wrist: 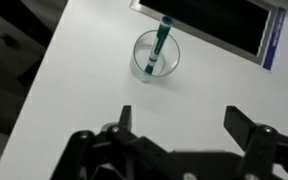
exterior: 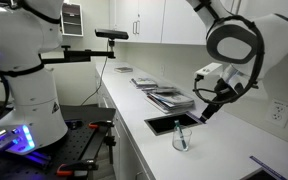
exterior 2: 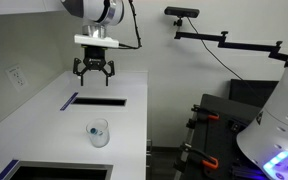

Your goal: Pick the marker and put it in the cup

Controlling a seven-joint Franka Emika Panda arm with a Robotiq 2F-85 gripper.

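The clear cup (wrist: 155,55) stands on the white counter, and the teal marker (wrist: 160,42) stands tilted inside it, its top leaning over the rim. The cup also shows in both exterior views (exterior: 181,137) (exterior 2: 99,132), with the marker inside (exterior: 182,139) (exterior 2: 94,130). My gripper (wrist: 179,118) is open and empty, raised above the counter and apart from the cup (exterior: 210,100) (exterior 2: 94,72).
A black rectangular tray (wrist: 209,18) is set in the counter just beyond the cup (exterior: 169,121) (exterior 2: 99,101). A bluish-purple stick (wrist: 274,40) lies beside the tray (exterior 2: 68,100). Stacked papers (exterior: 169,97) lie farther along the counter.
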